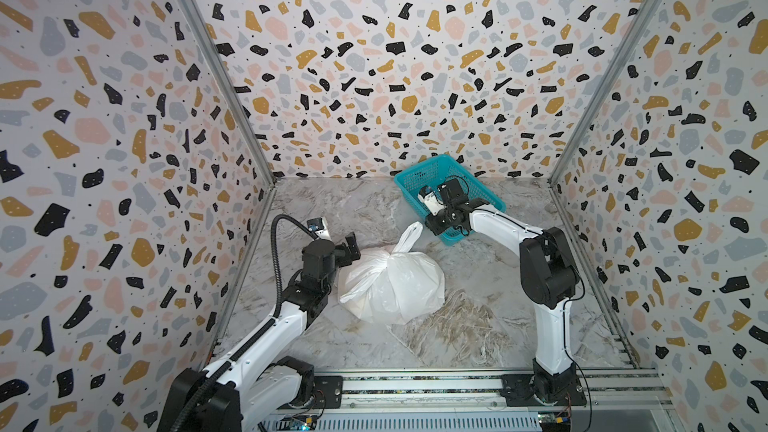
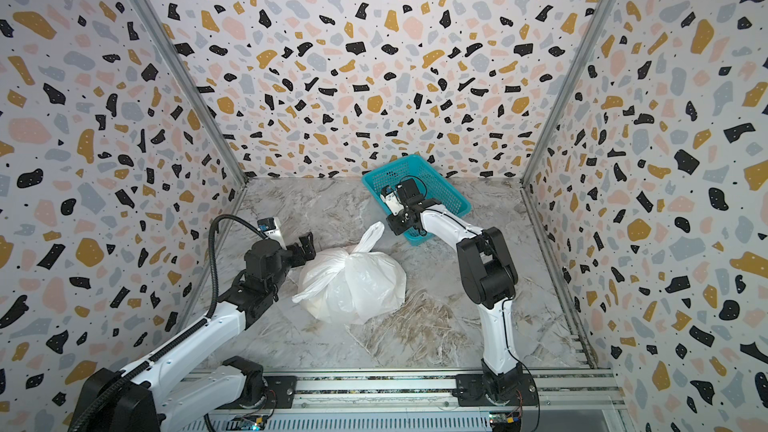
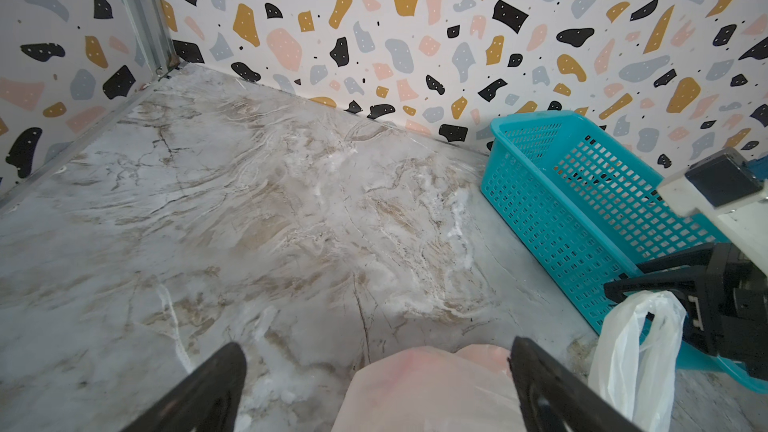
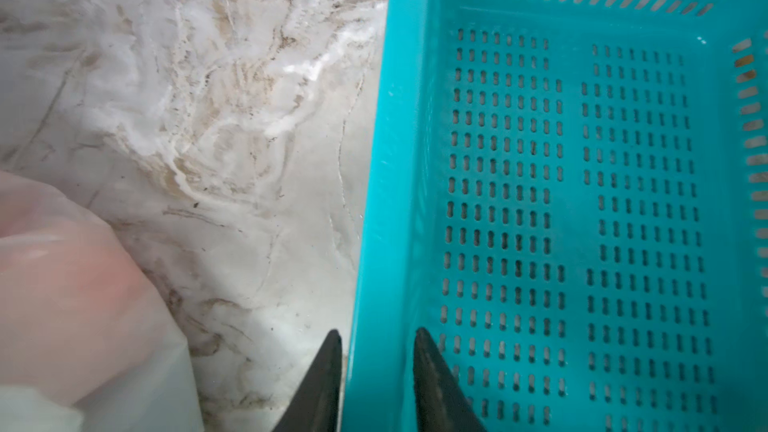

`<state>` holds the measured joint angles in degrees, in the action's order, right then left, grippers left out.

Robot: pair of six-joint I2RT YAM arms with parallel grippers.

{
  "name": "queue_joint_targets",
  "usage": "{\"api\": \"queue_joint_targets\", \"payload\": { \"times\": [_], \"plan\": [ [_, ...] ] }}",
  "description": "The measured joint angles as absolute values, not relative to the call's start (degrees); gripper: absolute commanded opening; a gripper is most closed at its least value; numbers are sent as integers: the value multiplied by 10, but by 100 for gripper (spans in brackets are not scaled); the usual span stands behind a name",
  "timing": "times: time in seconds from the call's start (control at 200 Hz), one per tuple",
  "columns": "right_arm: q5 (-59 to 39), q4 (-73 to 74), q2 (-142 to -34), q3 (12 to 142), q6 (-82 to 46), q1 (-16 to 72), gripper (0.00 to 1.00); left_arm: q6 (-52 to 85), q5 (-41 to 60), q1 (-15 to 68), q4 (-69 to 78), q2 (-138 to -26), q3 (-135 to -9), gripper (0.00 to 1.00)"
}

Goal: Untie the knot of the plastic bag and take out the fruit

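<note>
Sitting near the middle of the marble-patterned tabletop [image 1: 478, 326], the plastic bag [image 1: 395, 290] is tied shut. The knot [image 1: 389, 261] is on its top, one handle loop [image 1: 410, 234] stands up toward the back edge, and a second loop end [image 1: 353, 295] trails toward the left edge. A teal mesh basket [image 1: 419, 168] stands at the back edge, right of centre and skewed to it, its near corner just beside the upright loop. The right arm's wrist [image 1: 446, 205] hangs over the basket and hides much of its floor in both top views. The left gripper [image 1: 351, 251] is at the bag's left side with its jaws spread wide. The left wrist view shows its fingers [image 3: 216, 384] to either side of the bag's bulge, though whether either touches the plastic cannot be told. The right gripper [image 4: 376, 332] is at the basket wall that faces the bag. Its fingertips are hidden under its own body in the top views. Only the right wrist view shows one finger outside the wall and one inside, the rim pinched between them. The fruit [image 3: 399, 371] shows only in the wrist views, as a pinkish shape through the plastic; from above the bag reads plain white.
</note>
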<state>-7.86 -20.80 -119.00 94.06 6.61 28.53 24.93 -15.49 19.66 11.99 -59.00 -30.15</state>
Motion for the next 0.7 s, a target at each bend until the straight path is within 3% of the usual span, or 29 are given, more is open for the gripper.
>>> {"api": "queue_joint_targets", "payload": {
  "times": [0.42,0.701],
  "plan": [
    [-48,-204,-1130,883,39,225,13,249,-155,200,120,-591,-302,100],
    [-11,-197,-1107,843,20,147,12,251,-155,204,120,-590,-302,100]
  ]
}}
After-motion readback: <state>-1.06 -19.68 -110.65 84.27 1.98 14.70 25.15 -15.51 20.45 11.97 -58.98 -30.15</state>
